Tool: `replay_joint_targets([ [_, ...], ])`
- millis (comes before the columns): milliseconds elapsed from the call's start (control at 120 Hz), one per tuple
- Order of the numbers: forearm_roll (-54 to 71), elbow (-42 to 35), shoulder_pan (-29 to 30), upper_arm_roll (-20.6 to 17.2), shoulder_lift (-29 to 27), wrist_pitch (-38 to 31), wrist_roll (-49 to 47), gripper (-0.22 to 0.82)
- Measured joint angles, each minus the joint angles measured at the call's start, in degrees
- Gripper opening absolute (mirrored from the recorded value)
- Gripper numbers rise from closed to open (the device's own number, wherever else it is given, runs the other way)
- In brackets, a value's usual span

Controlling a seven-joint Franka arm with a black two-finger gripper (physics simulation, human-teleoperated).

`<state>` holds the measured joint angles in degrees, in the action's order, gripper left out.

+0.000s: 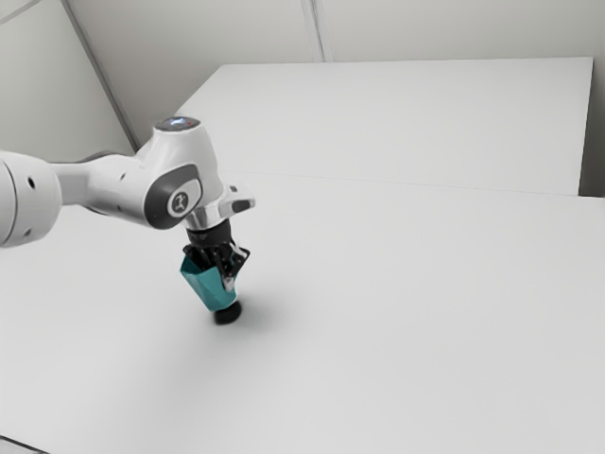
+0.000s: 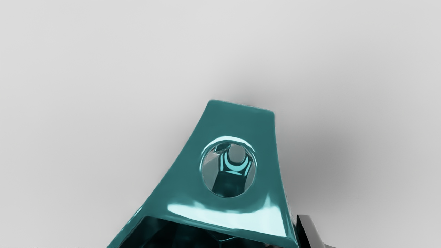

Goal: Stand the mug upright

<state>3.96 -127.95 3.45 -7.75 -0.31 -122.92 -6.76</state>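
In the exterior view my gripper (image 1: 226,272) points down at the upper part of the teal mug (image 1: 209,287), shut on its wall. The mug leans, its mouth up toward the exterior view's left and its narrow end low, by a dark round patch on the table. The wrist view has the mug (image 2: 241,127) tapering away from my hand, a shiny round feature on its side and its dark mouth nearest the hand. There my gripper (image 2: 293,237) has one finger (image 2: 309,230) outside the mug's wall; the other is hidden.
The pale table (image 1: 406,312) spreads around the mug, with a soft shadow beside it. A white panel (image 1: 397,123) lies beyond, toward the back. A dark-edged grey object (image 1: 19,448) pokes in at the exterior view's lower left corner.
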Motion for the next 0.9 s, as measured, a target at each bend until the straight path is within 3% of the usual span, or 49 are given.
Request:
replay_joint_targets([
  [333,2.95,-1.26,-0.08,0.31,2.19,-2.54,-8.63,-0.17],
  [492,2.59,-1.71,0.87,0.15,2.32,-3.26,-10.86,0.18],
  [592,2.45,-1.48,1.16,0.11,1.50,-3.37,-11.93,0.34],
  [725,1.95,2.77,1.37,0.04,-0.24,-0.51,-12.47,0.46],
  [900,0.31,12.20,1.06,0.38,-0.74,8.16,-10.28,0.54],
])
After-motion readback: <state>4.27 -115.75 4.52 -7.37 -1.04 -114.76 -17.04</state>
